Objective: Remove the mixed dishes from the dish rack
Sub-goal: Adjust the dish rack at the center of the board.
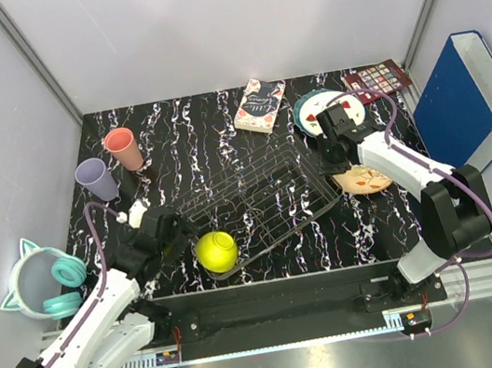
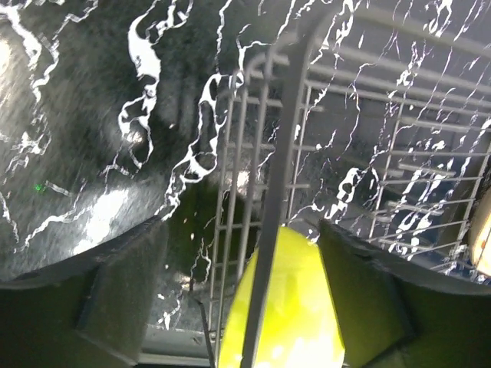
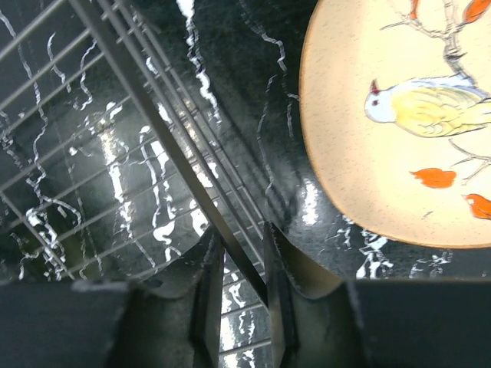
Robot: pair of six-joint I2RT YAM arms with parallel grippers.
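Right wrist cam shows the right gripper [image 3: 239,253] pinching the rack [image 3: 159,126] rim, probably to steady it, while the left gripper [image 2: 242,253], spread wide, straddles the bowl [image 2: 291,314].

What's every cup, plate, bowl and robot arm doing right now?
dish rack: on table, one dish left inside.
yellow-green bowl: in the rack's near-left corner.
salmon-pink cup: upright on table.
lilac cup: upright on table.
peach plate: flat on table beside rack.
white red-spotted plate: lying on the teal plate.
left end effector: open, straddling rack rim and bowl.
right end effector: shut on rack rim.
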